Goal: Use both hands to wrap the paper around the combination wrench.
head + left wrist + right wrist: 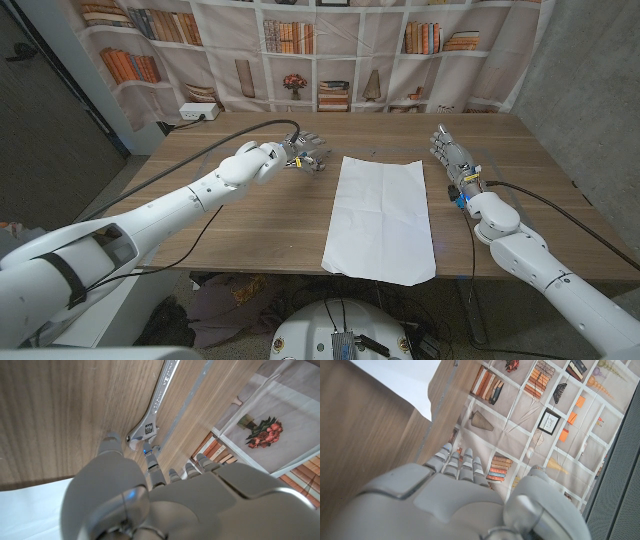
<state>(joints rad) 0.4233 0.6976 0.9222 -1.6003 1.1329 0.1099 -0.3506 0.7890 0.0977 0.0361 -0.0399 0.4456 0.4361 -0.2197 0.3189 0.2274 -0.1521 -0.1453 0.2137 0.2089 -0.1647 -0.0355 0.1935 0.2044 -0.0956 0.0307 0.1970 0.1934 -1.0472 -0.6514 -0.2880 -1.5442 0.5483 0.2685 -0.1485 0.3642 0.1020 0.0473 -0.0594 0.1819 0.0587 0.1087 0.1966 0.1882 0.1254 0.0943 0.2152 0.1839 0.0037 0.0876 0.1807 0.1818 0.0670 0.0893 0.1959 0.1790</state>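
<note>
The combination wrench (156, 401) lies flat on the wooden table (250, 215), a slim silver tool seen clearly in the left wrist view, where its jaw end sits close to the fingertips (152, 462) of the left hand (303, 150). In the head view the tool itself is hard to make out, because the left hand covers that spot, toward the far left of the table's middle.

A white sheet of paper (381, 218) lies flat at the centre of the table, its long side running from the near edge toward the far side. It is just to the right of the left hand, with a narrow strip of bare wood between them. The wrench is off the paper, on the wood beside the sheet's far left corner.

The left hand hovers over the wrench with its fingers spread and curved downward; whether they touch the tool cannot be told. The right hand (449, 152) stands to the right of the paper's far right corner, fingers straight and close together, pointing to the far side, holding nothing.

A black cable (215, 140) runs across the far left of the table from a white power strip (197, 113). Behind the table hangs a backdrop (340, 55) printed with bookshelves.
</note>
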